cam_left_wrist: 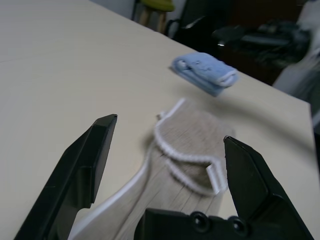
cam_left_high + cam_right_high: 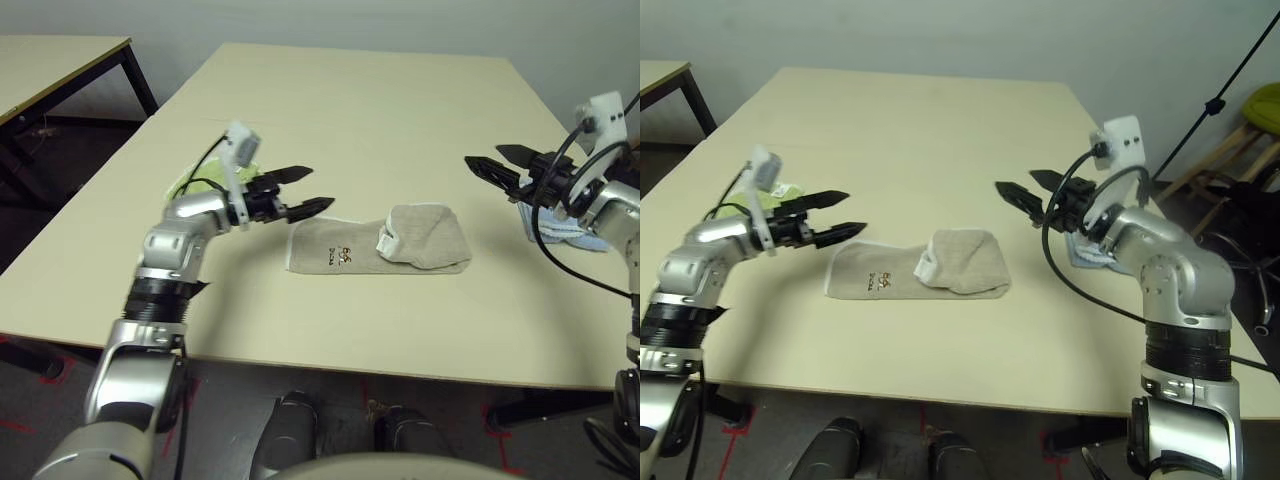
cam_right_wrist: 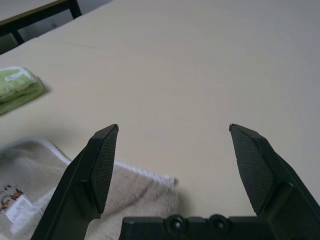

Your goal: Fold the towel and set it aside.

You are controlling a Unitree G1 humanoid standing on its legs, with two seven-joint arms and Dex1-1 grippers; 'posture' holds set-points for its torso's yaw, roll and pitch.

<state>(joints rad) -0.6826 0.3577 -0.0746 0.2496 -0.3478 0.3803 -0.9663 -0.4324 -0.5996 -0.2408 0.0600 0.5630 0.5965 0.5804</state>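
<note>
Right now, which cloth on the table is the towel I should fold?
On the beige table, between the two arms near the front edge, lies the tan towel. It has white edging and a small embroidered motif.

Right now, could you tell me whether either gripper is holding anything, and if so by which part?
Nothing is held. The left gripper and right gripper both hover with jaws open, on either side of the folded towel, which lies free on the table.
</note>
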